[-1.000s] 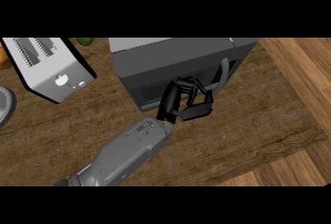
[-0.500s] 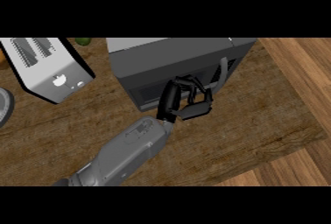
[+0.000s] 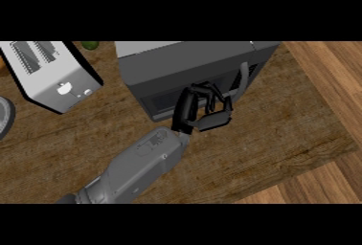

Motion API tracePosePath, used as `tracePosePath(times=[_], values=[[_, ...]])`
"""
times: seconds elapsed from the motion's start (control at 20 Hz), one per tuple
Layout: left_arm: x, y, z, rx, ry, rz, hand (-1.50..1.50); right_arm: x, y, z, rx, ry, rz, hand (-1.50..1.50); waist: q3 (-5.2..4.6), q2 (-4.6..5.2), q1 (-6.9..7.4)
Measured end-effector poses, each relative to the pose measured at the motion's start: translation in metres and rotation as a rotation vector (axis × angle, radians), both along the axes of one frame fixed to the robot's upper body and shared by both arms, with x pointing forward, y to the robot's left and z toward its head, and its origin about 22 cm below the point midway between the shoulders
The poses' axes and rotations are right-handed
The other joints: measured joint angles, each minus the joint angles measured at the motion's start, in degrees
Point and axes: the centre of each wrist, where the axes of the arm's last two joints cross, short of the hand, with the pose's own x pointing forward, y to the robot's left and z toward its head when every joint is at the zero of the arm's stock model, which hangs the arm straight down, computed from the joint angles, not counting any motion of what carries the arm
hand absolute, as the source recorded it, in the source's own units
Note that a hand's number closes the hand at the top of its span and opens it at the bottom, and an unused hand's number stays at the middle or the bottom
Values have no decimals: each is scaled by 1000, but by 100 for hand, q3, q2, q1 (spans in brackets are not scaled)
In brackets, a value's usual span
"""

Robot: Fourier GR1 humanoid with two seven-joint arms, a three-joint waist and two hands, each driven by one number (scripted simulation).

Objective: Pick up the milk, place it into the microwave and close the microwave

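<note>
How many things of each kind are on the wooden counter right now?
Appliances: 2, the dark grey box-shaped microwave and the silver two-slot toaster.
Dishes: 1, a grey round plate cut by the left edge.
Green: 1, a small green item at the top edge, kind unclear.
Orange: 1, an item cut by the left edge, kind unclear.
Total: 5.

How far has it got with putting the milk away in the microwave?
The microwave door looks shut, or nearly so, and no milk shows anywhere on the counter, so it is probably already inside, though that cannot be seen. One hand, fingers curled, is against the door front beside the handle. What seems left is pulling that hand away.
</note>
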Motion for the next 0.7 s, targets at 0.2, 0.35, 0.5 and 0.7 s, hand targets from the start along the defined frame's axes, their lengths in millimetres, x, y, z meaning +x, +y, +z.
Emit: tracePosePath(times=[0.2,0.35,0.5,0.7], values=[[0,-1,-1,-7,-9,-3,150,3,-6,10,-10,-14,-13,-150,3,6,9],[0,-1,-1,-15,-15,-1,150,5,-10,16,-16,-23,-22,-150,6,9,3],[1,-1,-2,-24,-24,4,150,6,-14,21,-23,-28,-29,-150,12,17,-8],[1,-1,-2,-32,-32,5,150,7,-21,27,-32,-34,-40,-150,21,25,-8]])
